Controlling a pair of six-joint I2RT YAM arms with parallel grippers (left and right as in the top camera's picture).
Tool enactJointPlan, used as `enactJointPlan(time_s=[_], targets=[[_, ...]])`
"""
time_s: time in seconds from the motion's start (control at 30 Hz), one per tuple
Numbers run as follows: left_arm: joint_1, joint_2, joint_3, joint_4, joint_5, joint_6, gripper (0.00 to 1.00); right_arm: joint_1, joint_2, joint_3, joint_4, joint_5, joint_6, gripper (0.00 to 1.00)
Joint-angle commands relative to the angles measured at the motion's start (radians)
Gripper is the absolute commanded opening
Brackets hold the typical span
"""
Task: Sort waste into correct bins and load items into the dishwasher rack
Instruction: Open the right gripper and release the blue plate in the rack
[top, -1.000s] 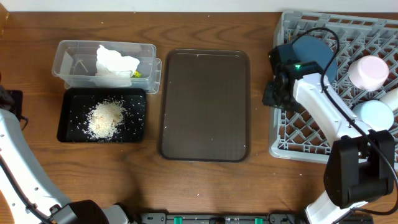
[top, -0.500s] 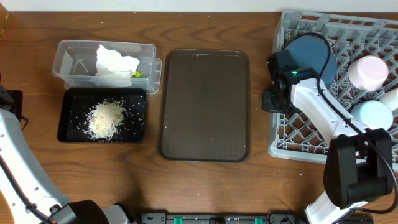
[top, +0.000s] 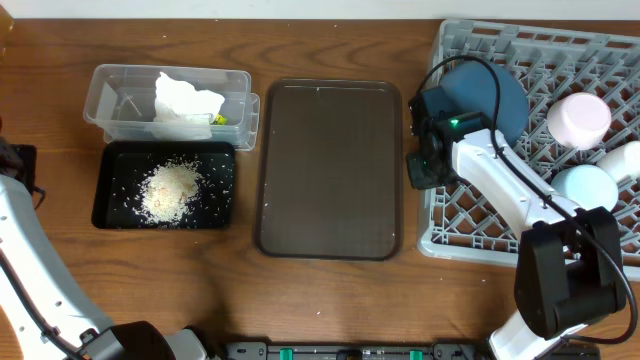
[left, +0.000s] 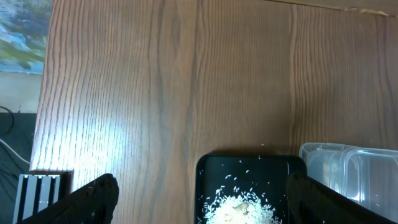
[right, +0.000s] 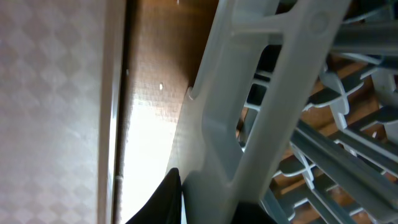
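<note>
Both bins look filled: far left, the clear tub (top: 110, 100) holds tissue (top: 185, 98) and wrapper (top: 218, 119); the black tray (top: 105, 205) nearer holds rice scraps (top: 170, 188). Left pincer (left: 200, 186) hangs released to the left of that tray. Right pincer (top: 418, 170) grasps the rack (top: 480, 228) by its left rim; plate (top: 495, 85), cup (top: 580, 115), light blue bowl (top: 585, 185) and white bowl (top: 625, 158) sit inside. Chopsticks unseen.

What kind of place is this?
Probably a robot test bench set up like a dish-return station: a wooden table with a grey dishwasher rack, a black tray of rice scraps and a clear tub holding tissue.
</note>
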Motion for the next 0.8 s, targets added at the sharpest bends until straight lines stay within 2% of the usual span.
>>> enactJointPlan(time_s=[0.0,0.07,0.17,0.3,0.43,0.57,0.77], targets=[[0.004,0.008,0.005,-0.003,-0.009,-0.009,0.89,0.026,0.007,-0.008,-0.055,-0.066,-0.085,0.13],[0.004,0.008,0.005,-0.003,-0.009,-0.009,0.89,0.022,0.007,-0.008,-0.084,-0.064,-0.085,0.07],[0.004,0.008,0.005,-0.003,-0.009,-0.009,0.89,0.02,0.007,-0.008,-0.111,-0.04,-0.081,0.07],[0.004,0.008,0.005,-0.003,-0.009,-0.009,0.89,0.007,0.007,-0.008,-0.125,0.048,-0.03,0.14],[0.004,0.008,0.005,-0.003,-0.009,-0.009,0.89,-0.016,0.007,-0.008,-0.118,0.036,-0.028,0.17],[0.004,0.008,0.005,-0.003,-0.009,-0.009,0.89,-0.034,0.007,-0.008,-0.119,0.043,-0.029,0.25],[0.004,0.008,0.005,-0.003,-0.009,-0.009,0.89,-0.045,0.006,-0.006,-0.122,0.039,-0.027,0.27]])
